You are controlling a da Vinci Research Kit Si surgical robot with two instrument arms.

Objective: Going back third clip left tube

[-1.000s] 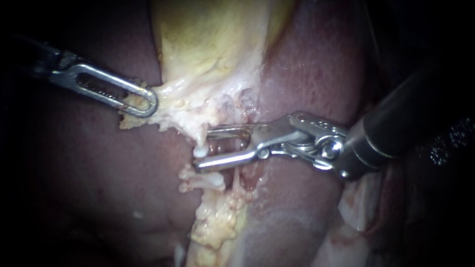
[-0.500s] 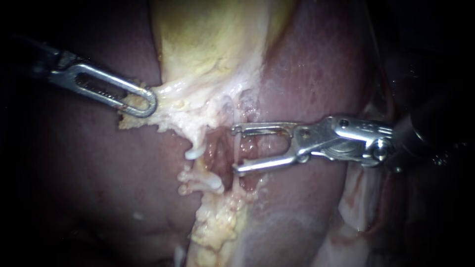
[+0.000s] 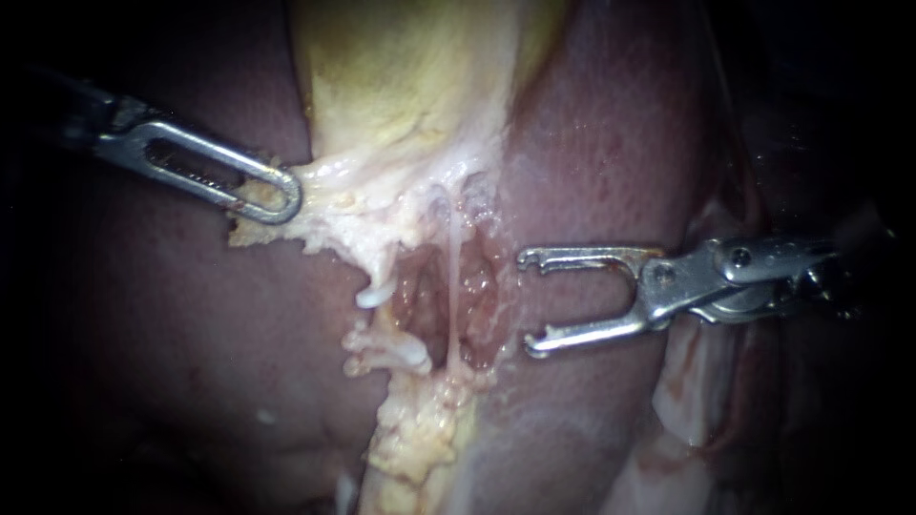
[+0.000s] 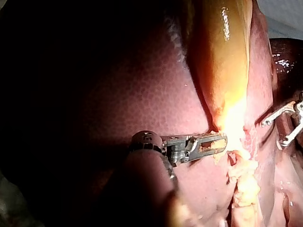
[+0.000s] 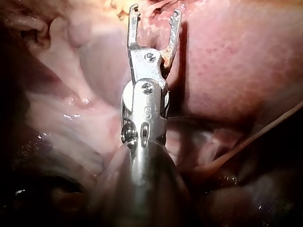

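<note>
Jaws of my shiny metal right instrument [image 3: 528, 303] gape wide and empty, and have slid back to 3 o'clock, off the thin pale tube [image 3: 450, 286] in the middle. At 10 o'clock my left instrument [image 3: 282, 198] pinches yellowish tissue [image 3: 353, 205] between its jaws. Backing away looks nearly done.

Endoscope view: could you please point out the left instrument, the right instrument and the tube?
left instrument [image 3: 279, 198]: endoscope view, jaw tips gripping the gallbladder [image 3: 401, 76].
right instrument [image 3: 527, 302]: endoscope view, gap between its open jaw tips.
tube [image 3: 449, 286]: endoscope view, mid-length.
</note>
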